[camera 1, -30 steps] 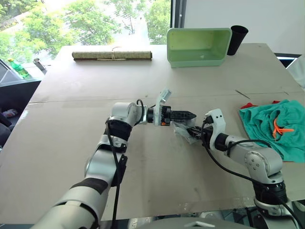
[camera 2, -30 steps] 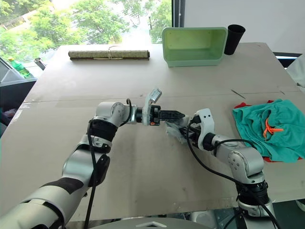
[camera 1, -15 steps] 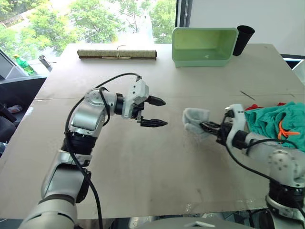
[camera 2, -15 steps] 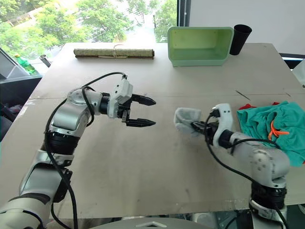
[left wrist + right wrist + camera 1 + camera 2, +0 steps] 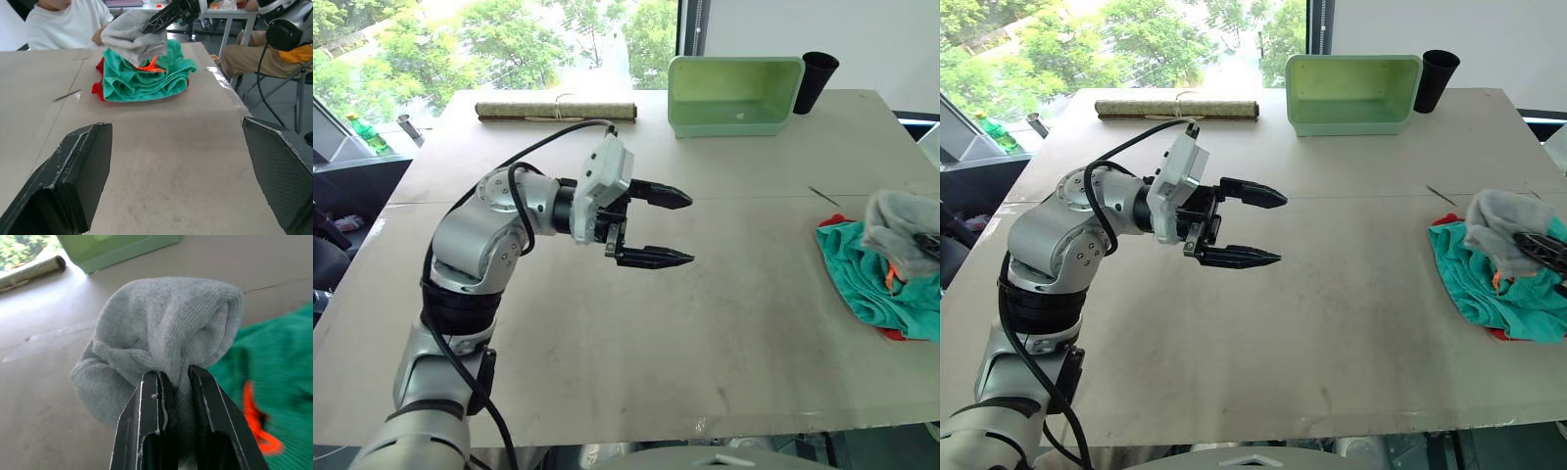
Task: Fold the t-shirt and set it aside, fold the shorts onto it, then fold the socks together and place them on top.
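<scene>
The light grey socks (image 5: 161, 333) are bundled together and pinched in my right gripper (image 5: 173, 377), which is shut on them. They hang just above the folded teal shorts (image 5: 862, 279) with the orange drawstring (image 5: 152, 63), at the table's right edge. The red t-shirt (image 5: 99, 81) lies under the shorts, with only its edges showing. My left gripper (image 5: 691, 229) hovers open and empty over the middle of the table, pointing toward the pile.
A pale green bin (image 5: 734, 93), a black cup (image 5: 818, 78) and a rolled mat (image 5: 555, 111) stand along the far edge. Beyond the table's right side sit a person in a white shirt (image 5: 63, 24) and another seated person (image 5: 249, 56).
My left gripper stayed open. My right arm carried the socks from the table's middle rightward to above the shorts.
</scene>
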Controlling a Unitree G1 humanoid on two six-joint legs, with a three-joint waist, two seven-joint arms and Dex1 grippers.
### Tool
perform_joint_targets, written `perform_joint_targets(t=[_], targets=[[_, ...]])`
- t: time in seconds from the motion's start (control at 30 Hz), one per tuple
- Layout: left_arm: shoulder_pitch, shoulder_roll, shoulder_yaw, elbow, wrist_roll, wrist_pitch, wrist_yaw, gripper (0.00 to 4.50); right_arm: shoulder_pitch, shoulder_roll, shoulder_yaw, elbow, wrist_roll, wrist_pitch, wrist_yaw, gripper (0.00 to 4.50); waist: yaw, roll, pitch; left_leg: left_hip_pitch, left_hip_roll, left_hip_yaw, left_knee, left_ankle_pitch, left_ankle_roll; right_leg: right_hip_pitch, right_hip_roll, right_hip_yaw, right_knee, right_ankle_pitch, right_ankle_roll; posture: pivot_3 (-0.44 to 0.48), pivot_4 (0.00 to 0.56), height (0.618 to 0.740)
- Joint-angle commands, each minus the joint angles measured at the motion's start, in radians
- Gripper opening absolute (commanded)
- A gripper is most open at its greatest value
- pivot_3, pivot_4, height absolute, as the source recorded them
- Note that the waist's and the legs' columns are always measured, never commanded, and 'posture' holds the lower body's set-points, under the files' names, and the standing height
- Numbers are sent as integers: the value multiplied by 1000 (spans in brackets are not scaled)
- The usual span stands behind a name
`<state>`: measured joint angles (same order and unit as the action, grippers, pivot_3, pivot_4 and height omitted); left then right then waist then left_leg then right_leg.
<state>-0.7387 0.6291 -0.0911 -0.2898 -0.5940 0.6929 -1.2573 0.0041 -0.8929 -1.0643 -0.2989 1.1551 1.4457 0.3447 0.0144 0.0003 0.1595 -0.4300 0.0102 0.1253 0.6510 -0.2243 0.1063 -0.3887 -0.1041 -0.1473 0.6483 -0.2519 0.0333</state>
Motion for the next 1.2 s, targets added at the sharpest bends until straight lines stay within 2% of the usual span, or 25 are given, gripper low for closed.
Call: perform_joint_targets(t=[0.03,0.13,0.3,0.33,0.37,0.4,0.43,0.47,0.53,0.6,0.7,0.8,0.93,1.07,1.13,1.2], targets=[[-40,8,2,-28,-21,3,11,4500,57,-77,-45,112,-85,-75,73,11,1,0,0,0,0,0,0,0,0,0,0,0,0,0,0,0,150,740],[-59,8,-24,-22,1,-5,20,4500,57,-100,52,290,-202,-179,101,11,0,-1,0,1,0,0,1,0,0,1,1,0,-1,-2,4,0,150,740],[-65,33,-34,-56,-10,29,34,4500,23,-111,179,363,-309,-291,141,11,-1,2,0,1,0,0,1,0,0,1,1,1,-1,-2,4,0,150,740],[-64,37,-34,-62,-13,35,36,4500,15,-111,191,373,-328,-307,138,902,-2,2,0,1,0,0,1,0,0,1,1,1,-1,-2,4,0,150,740],[-63,41,-34,-70,-17,41,39,4500,7,-112,198,385,-343,-322,140,1112,-1,2,0,1,0,0,1,0,0,1,1,1,-1,-2,4,0,150,740],[-63,43,-33,-76,-20,47,42,4500,2,-113,200,394,-352,-330,146,1630,0,2,0,1,0,0,1,0,0,1,1,1,-1,-2,4,0,150,740],[-59,47,-29,-84,-22,56,51,4500,-10,-113,193,397,-357,-345,152,1934,1,2,0,1,0,0,1,0,0,1,1,1,-1,-2,4,0,150,740],[-54,51,-24,-91,-25,64,60,4500,-20,-116,180,396,-357,-349,157,2659,2,2,0,1,0,0,1,0,0,1,1,1,-1,-2,4,0,150,740],[-33,56,-14,-100,-25,71,77,4500,-13,-128,158,377,-366,-360,182,3662,3,2,0,1,0,0,1,0,0,2,1,1,-1,-2,4,0,150,740],[-8,61,-9,-106,-22,73,96,4500,20,-144,144,344,-379,-370,222,4475,3,2,0,1,0,0,1,0,0,2,1,1,-1,-2,4,0,150,740],[51,75,2,-114,-2,59,132,4500,76,-161,105,272,-404,-430,294,4475,2,3,0,1,0,0,1,0,0,2,1,1,-1,-2,4,0,150,740],[124,100,20,-128,22,47,178,4500,124,-144,87,162,-450,-602,411,4475,-1,3,0,1,0,0,1,0,0,2,1,2,-1,-2,4,0,150,740],[241,115,58,-165,50,29,259,4500,147,-98,112,39,-419,-651,474,4475,0,2,0,2,1,0,0,0,0,2,1,2,-1,-2,4,0,150,740],[391,106,101,-244,52,57,360,4500,138,-2,242,-108,-408,-738,491,4475,0,0,0,2,1,-2,0,-1,-1,2,1,1,-4,-2,4,0,150,740],[495,101,96,-300,91,27,412,4500,145,87,378,-195,-414,-797,498,4475,2,1,0,1,1,-3,0,-2,-4,2,0,1,-4,-2,4,0,150,740],[632,58,120,-341,127,-28,487,4500,179,148,546,-232,-473,-897,564,4475,0,1,-1,1,1,-3,-1,-3,-4,2,0,0,-4,-2,4,0,150,740]])
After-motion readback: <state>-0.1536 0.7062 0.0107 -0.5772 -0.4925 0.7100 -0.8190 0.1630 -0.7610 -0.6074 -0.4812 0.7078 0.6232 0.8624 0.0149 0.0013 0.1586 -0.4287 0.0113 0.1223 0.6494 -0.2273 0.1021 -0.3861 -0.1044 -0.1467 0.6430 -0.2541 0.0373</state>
